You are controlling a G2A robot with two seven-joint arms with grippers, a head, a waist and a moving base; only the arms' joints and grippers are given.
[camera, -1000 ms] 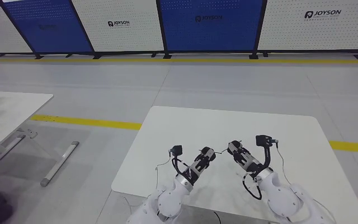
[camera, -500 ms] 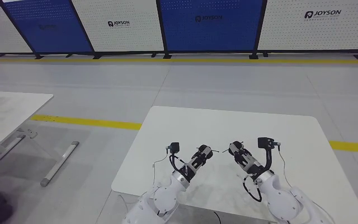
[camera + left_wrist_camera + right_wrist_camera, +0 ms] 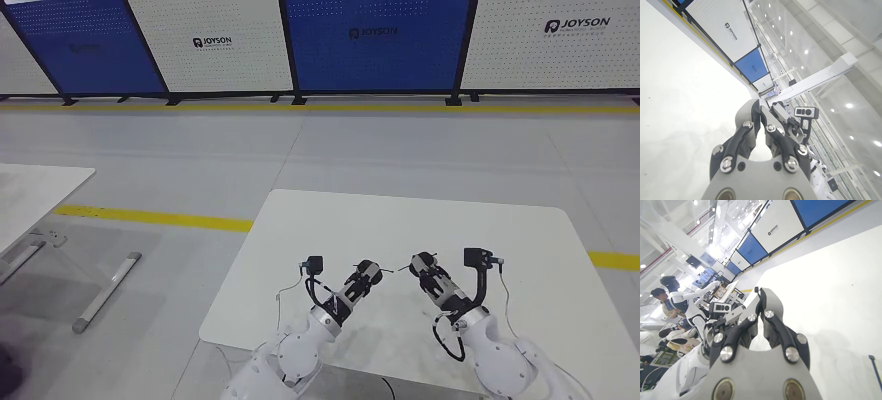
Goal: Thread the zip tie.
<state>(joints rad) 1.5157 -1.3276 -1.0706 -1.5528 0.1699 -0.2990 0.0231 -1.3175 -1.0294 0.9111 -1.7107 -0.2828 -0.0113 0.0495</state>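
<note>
Each gripper holds a thin dark zip tie [image 3: 396,271], their ends facing across a short gap above the front of the white table [image 3: 500,230]. My left gripper [image 3: 367,269] is shut, and in the left wrist view a small dark piece is pinched between its fingertips [image 3: 755,106]. My right gripper [image 3: 417,262] is shut too. Its tie's dark end [image 3: 756,289] pokes out past its tips [image 3: 762,292]. The right gripper [image 3: 777,107] sits just beyond the left one's tips.
The table is bare beside my right arm. The table's front edge runs close under both arms. A second white table [image 3: 30,200] stands off to the left, and blue and white panels [image 3: 380,45] line the back.
Both grippers stay shut and close together. The right one has drifted slightly to the right; the left one dipped back a little and returned.
</note>
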